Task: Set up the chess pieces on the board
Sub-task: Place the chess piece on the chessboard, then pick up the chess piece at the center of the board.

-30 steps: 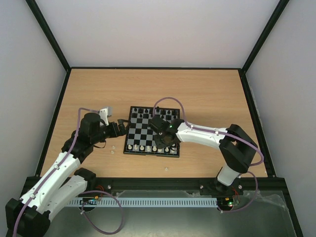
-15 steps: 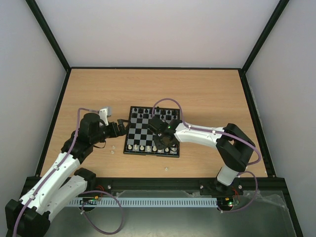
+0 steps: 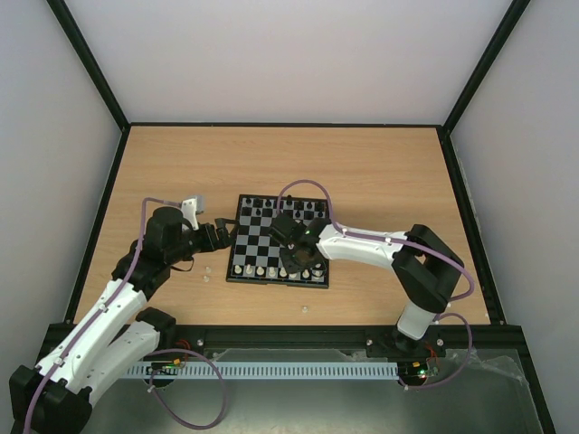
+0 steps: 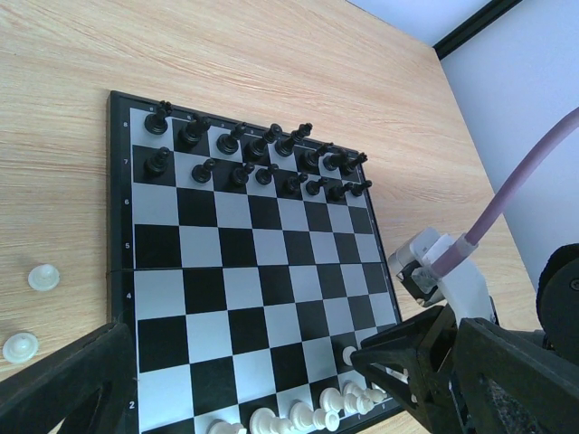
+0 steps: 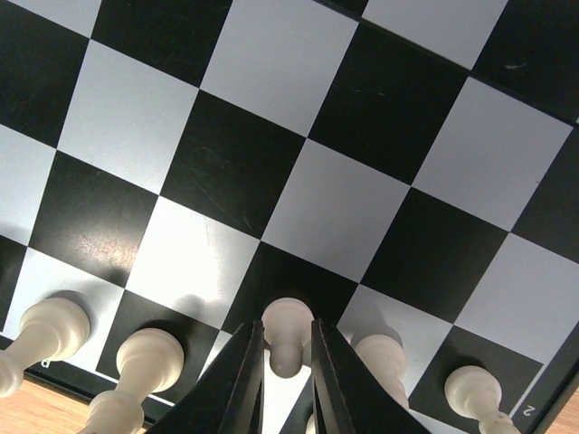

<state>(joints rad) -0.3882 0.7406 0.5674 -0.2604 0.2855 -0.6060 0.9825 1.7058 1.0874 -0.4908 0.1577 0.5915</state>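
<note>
Wooden worktop (image 3: 380,172), the board (image 3: 262,242) at centre: right tool (image 5: 287,339), jaws barely parted astride a white pawn (image 5: 288,316) in the near rows, grip uncertain, could topple neighbouring pawns (image 5: 149,353) when withdrawing; left tool (image 3: 222,235) gapes wide, empty.

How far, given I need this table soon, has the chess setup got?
Done: black chessmen appear to fill the chequered board's two far rows; several white pieces line its near edge. In hand: the right gripper straddles a white pawn standing on the board. Remaining: pale pieces lying off-board, and empty white-side squares.
</note>
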